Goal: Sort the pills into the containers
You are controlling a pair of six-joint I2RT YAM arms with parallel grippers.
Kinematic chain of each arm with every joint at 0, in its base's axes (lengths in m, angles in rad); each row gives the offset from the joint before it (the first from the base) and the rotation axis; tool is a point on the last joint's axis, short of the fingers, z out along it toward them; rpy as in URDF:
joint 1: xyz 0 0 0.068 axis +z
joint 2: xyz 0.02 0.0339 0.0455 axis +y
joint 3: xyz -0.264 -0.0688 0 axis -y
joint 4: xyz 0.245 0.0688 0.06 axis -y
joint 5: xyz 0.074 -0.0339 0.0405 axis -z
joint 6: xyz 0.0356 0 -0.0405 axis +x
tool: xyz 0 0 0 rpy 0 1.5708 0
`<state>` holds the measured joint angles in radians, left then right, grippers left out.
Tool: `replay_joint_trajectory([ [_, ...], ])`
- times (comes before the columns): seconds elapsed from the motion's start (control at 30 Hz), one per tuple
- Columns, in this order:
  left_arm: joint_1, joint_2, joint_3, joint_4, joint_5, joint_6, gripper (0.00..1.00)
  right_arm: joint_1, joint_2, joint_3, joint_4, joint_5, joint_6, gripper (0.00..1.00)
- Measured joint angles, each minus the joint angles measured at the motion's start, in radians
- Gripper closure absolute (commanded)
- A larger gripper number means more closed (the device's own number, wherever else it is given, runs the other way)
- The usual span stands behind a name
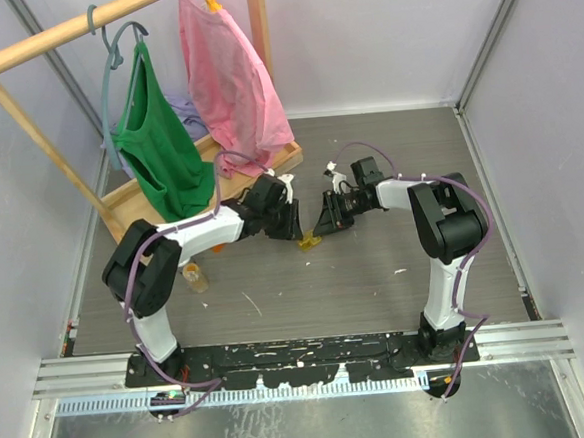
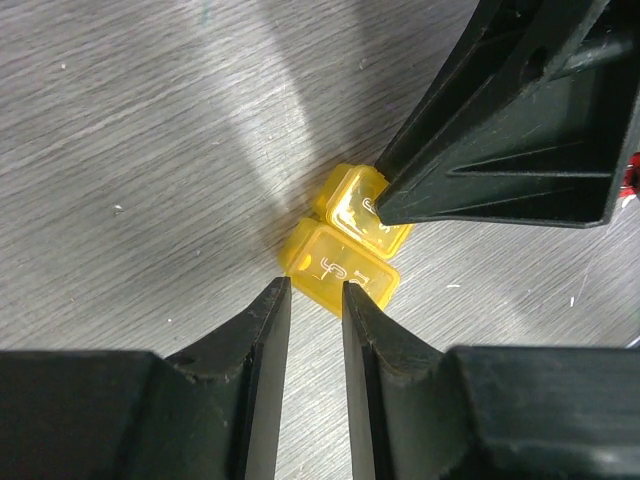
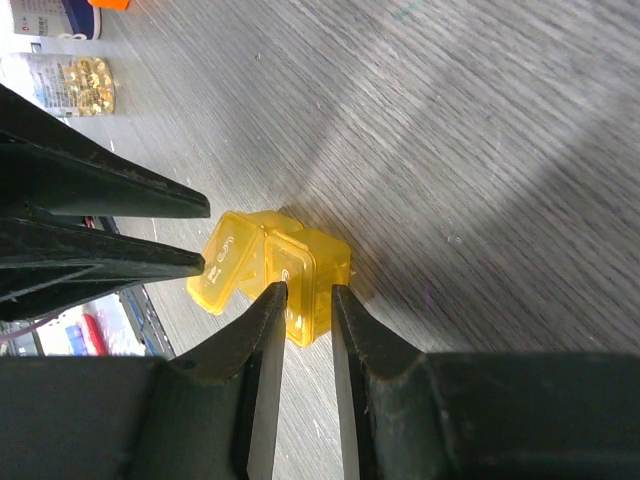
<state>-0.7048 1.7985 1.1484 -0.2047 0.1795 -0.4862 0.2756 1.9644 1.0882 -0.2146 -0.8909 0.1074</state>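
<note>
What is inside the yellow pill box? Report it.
Nothing can be made out inside the pill box. Both cells are covered by their yellow lids. In the right wrist view one cell sits tilted, but the interior is hidden and no pills show through the plastic.

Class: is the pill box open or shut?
Shut: in the right wrist view one cell sits at an angle to the other; both lids look shut.

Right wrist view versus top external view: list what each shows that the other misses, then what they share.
Only the right wrist view: the pill box has two cells, one cell tilted. Only the top external view: a wooden rack with a green garment and a pink garment. Both: the box on the grey table, the left gripper and right gripper close beside it.
</note>
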Motion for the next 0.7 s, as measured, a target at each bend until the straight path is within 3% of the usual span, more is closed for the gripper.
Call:
replay_joint_trajectory([
  [0.27, -0.030, 0.063, 0.071, -0.074, 0.001, 0.023, 0.87, 0.002, 0.000, 0.001, 0.000, 0.000, -0.003, 0.71],
  [0.7, -0.047, 0.071, 0.119, -0.129, -0.001, 0.035, 0.88, 0.003, 0.000, 0.002, -0.003, 0.001, -0.005, 0.72],
])
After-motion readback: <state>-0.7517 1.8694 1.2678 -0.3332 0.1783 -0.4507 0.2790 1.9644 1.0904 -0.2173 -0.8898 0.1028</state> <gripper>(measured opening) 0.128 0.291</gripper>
